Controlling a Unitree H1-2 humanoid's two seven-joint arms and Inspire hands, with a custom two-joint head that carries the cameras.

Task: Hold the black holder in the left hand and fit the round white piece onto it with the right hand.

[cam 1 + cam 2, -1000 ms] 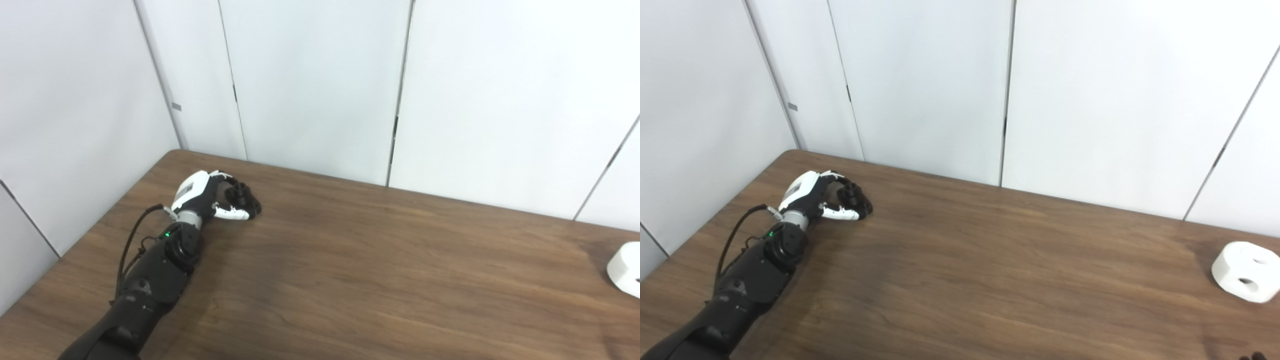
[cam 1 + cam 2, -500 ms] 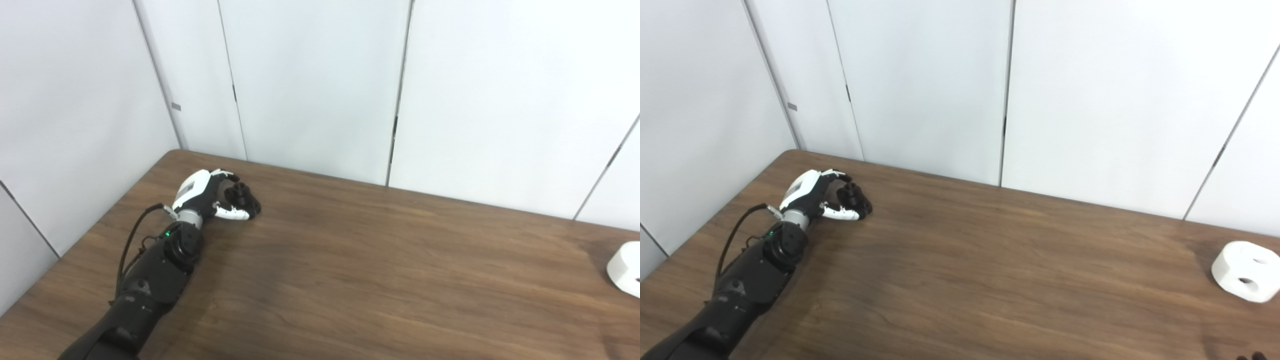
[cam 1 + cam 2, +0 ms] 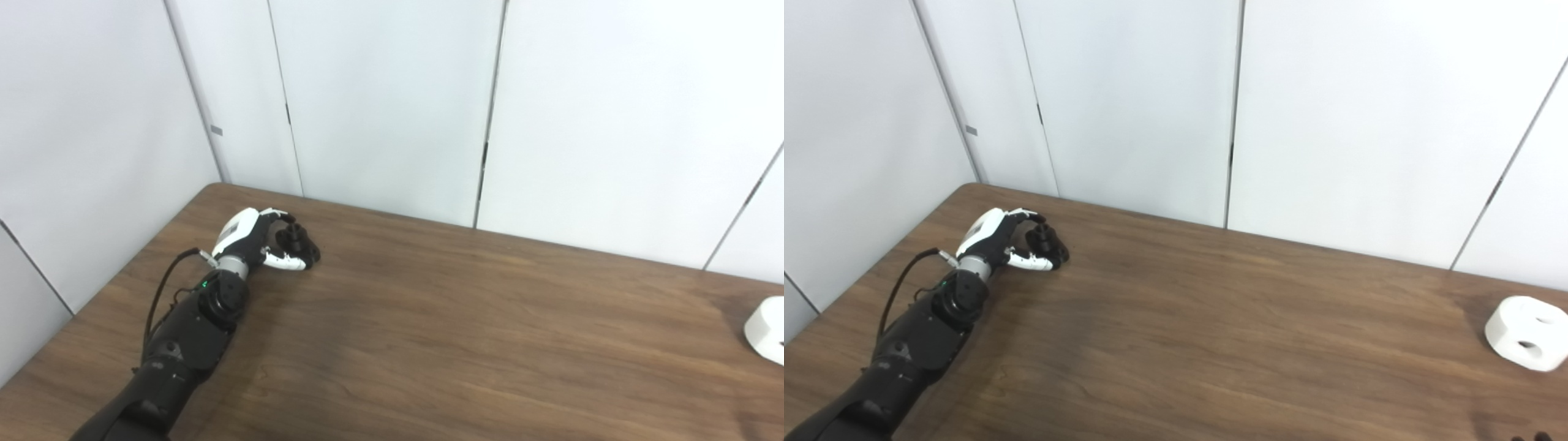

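The black holder stands on the wooden table near its far left corner; it also shows in the right eye view. My left hand is wrapped around it, fingers curled over its far side and thumb along its near side. The round white piece, with holes in its top and side, sits on the table at the far right, cut off by the frame edge in the left eye view. Only the dark fingertips of my right hand peek in at the bottom right edge, well short of the white piece.
White wall panels stand close behind the table's far edge and along its left side. The table's left edge runs just beside my left forearm.
My left hand's fingers have loosened a little around the black holder. The holder and the white piece stay where they were.
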